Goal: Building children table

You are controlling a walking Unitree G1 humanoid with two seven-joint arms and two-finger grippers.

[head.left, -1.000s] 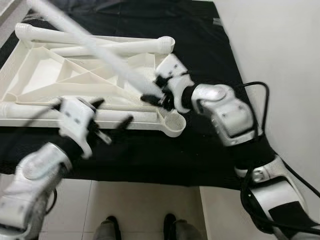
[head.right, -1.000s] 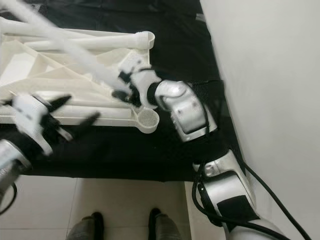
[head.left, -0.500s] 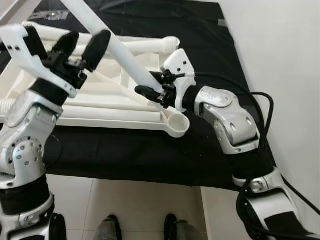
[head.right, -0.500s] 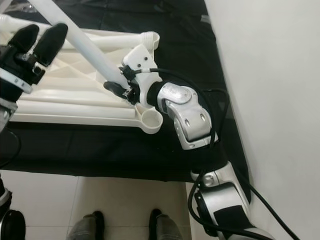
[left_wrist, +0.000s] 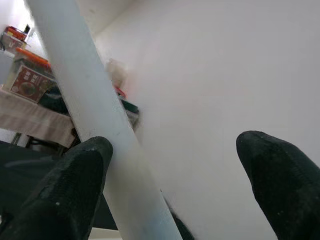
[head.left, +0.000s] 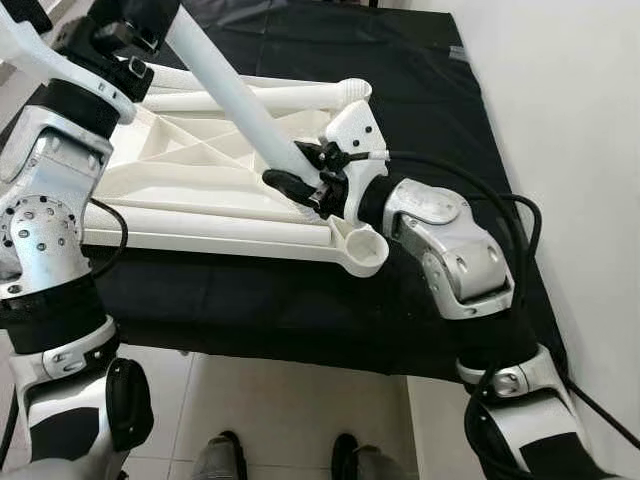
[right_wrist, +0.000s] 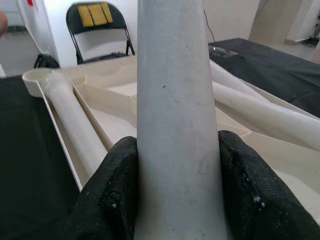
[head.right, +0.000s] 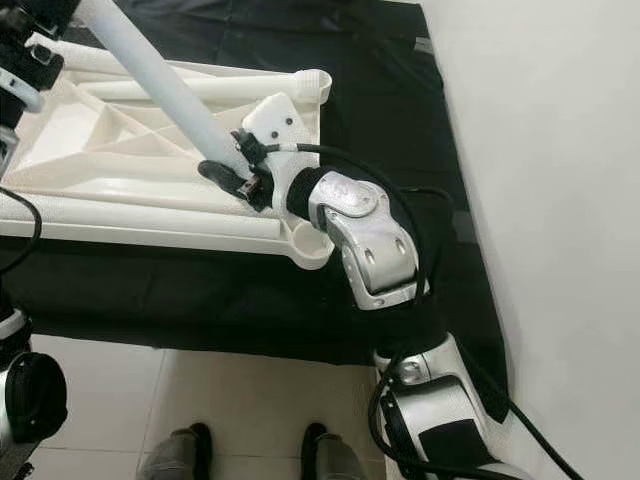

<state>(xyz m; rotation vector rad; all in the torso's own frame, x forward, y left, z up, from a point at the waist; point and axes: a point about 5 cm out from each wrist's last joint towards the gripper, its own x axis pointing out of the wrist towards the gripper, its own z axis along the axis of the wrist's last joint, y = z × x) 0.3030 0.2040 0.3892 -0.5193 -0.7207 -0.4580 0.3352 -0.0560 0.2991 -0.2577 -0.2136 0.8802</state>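
Long white plastic table leg (head.left: 240,100) slanting across the scene, lower end down at the right claw (head.left: 300,185), upper end rising up and away toward the robot's left, out past the top edge of the head views. Long axis on a steep diagonal, neither upright nor flat. Right claw clenched on the leg near its lower end, one black finger (right_wrist: 112,195) pressed against each side of the tube, just above the upturned white plastic children's tabletop (head.left: 180,190). Left claw (left_wrist: 170,185) raised high beside the upper stretch of the same leg, fingers spread apart; one black fingertip (left_wrist: 75,185) touching the tube's side, the other (left_wrist: 280,170) well apart from it, so released rather than gripping. Tabletop lying underside up on a black cloth-covered surface (head.left: 420,90), ribbed frame showing, further white legs lying flat along its near and far edges, and an open round socket (head.left: 362,248) at the near right corner, just beside the right wrist. Black folding chair (right_wrist: 100,27) standing beyond the tabletop in the right wrist view.
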